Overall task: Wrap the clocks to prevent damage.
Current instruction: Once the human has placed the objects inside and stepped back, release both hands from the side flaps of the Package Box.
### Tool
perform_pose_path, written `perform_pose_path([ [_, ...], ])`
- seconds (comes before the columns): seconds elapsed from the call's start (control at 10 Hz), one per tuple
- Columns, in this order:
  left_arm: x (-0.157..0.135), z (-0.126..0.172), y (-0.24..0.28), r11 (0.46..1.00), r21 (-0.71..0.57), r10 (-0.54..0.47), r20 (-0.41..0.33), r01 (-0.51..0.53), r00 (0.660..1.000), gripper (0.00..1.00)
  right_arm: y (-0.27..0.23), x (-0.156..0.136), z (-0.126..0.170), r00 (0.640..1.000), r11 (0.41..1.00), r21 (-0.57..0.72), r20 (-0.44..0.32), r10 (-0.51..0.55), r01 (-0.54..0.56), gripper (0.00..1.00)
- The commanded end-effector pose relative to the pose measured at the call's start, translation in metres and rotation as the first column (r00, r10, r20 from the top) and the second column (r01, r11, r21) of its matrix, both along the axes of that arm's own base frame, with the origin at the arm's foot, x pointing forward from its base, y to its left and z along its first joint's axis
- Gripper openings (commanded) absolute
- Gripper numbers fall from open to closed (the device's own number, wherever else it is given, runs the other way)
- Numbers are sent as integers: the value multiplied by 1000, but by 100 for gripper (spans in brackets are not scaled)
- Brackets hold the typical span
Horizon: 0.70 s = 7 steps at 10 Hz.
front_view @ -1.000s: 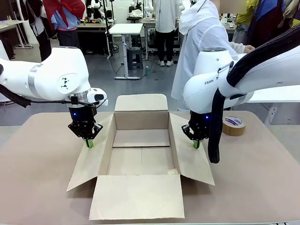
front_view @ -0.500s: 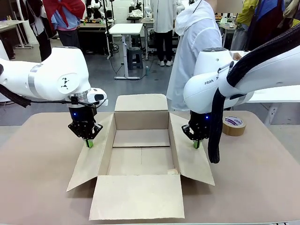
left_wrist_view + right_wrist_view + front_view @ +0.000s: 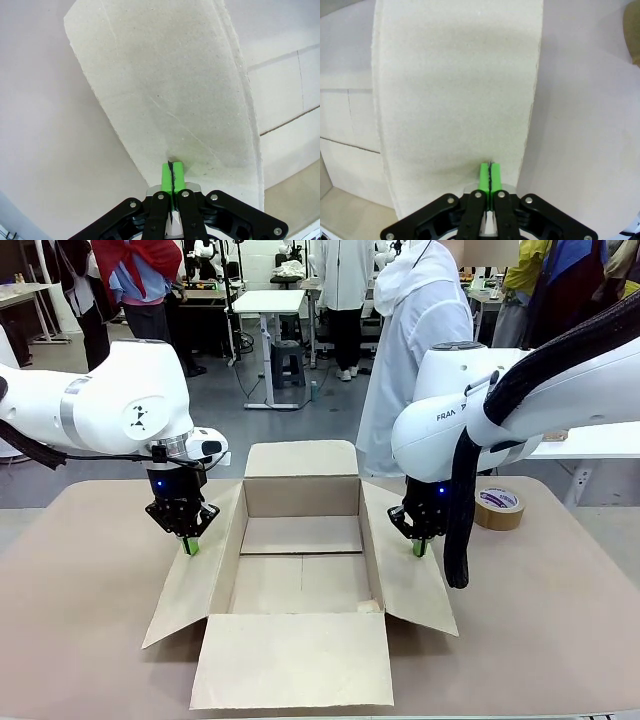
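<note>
1. Left gripper [image 3: 190,546], pads pressed together on nothing, rests its tip on a carton flap [image 3: 195,580]; right gripper [image 3: 419,548] does likewise on the opposite flap [image 3: 410,585].
2. Between them, the brown carton [image 3: 300,535] lies open on the tan table [image 3: 80,630].
3. Beyond the right gripper are a tape roll [image 3: 498,508] and a person in white [image 3: 415,350].

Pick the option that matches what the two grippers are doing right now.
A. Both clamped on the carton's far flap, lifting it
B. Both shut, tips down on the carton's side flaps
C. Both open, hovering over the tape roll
B: the left gripper and the right gripper each have their green pads pressed together, tips set on the opened-out side flaps of the carton.
</note>
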<state>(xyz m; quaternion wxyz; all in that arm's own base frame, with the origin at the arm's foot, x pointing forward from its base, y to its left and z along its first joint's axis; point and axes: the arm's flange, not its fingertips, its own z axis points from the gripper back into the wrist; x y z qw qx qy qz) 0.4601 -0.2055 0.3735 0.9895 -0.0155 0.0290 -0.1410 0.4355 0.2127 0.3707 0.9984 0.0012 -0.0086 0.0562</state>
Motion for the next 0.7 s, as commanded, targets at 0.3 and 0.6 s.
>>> perform_pose_path([
  [0.3, -1, -1, 0, 1000, 4, -10, -6, 10, 1000, 0, 1, -1, 0, 1000, 1000, -8, -1, 6, -6, 1],
  [0.6, -1, -1, 0, 1000, 4, -10, -6, 10, 1000, 0, 1, -1, 0, 1000, 1000, -8, -1, 6, -6, 1],
])
